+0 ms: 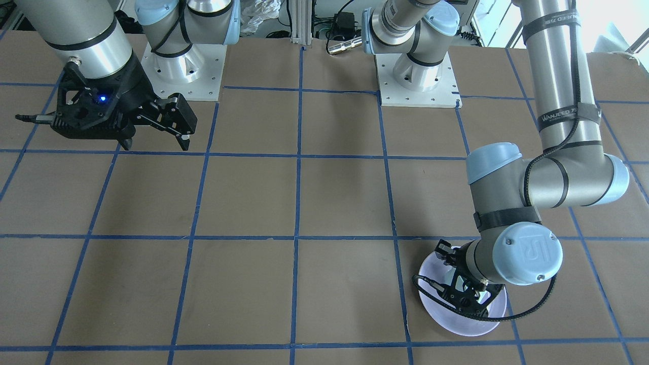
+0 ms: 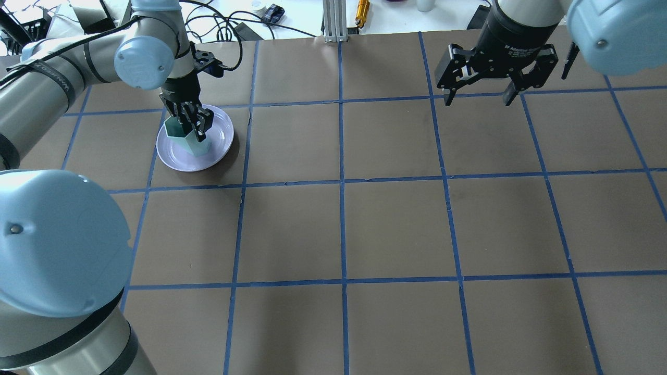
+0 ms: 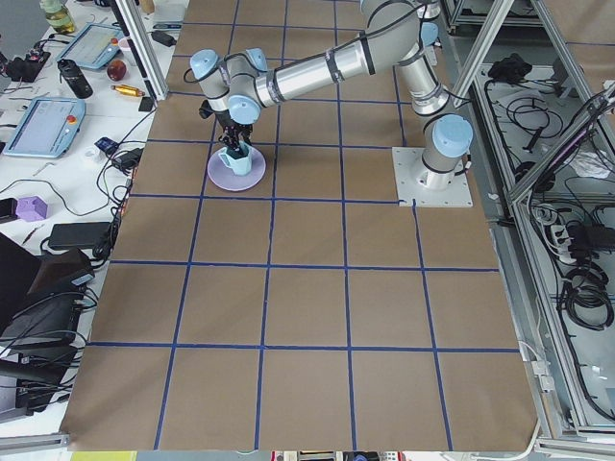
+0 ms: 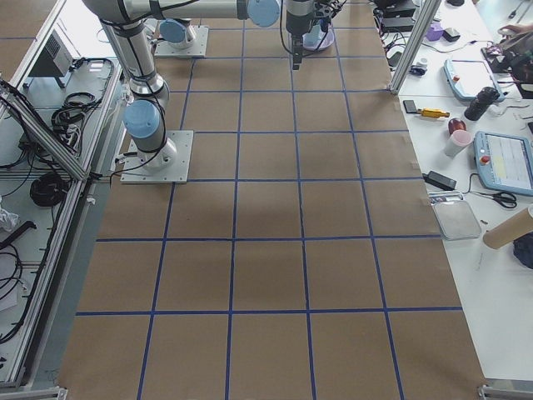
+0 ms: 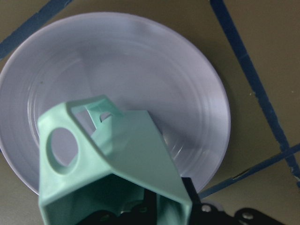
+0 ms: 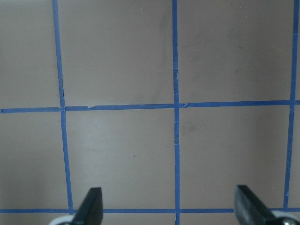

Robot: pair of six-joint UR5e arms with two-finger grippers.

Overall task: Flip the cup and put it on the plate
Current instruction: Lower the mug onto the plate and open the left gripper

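Your left gripper (image 2: 195, 122) is opening at the rim of the small mint-green faceted mug (image 2: 190, 141), mouth up on the middle of the round pale-lavender plate (image 2: 223, 136): it looks like the placing step, so finish the release, then back away; the right gripper (image 2: 478, 99) gapes wide.

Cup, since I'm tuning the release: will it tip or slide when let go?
Likely rigid: the cup shows no flexing in the left gripper. With the jaws opening at one wall, it may rock on release. The glossy plate looks smooth, so it could slide.
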